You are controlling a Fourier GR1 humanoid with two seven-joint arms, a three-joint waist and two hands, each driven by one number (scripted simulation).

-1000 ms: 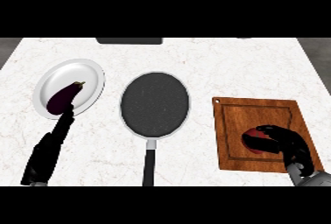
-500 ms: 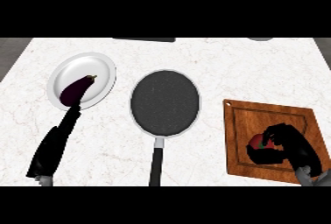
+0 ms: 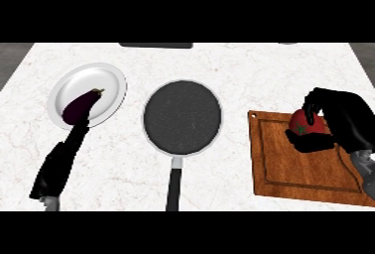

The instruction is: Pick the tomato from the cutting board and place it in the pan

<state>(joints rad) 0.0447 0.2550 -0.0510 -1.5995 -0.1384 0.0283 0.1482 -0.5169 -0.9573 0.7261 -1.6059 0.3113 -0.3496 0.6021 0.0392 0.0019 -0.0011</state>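
The right hand (image 3: 343,119) is curled round the round red tomato (image 3: 306,124), thumb and fingers pinching it above the upper right part of the brown wooden cutting board (image 3: 293,173). A bare strip of white marble surface (image 3: 238,69) separates the board's left edge from the dark round frying pan (image 3: 181,116). Left of the pan, a purple eggplant (image 3: 79,106) lies on a white round plate (image 3: 102,79). The left hand (image 3: 60,166), fingers straight and pressed together, points at the plate's near rim.
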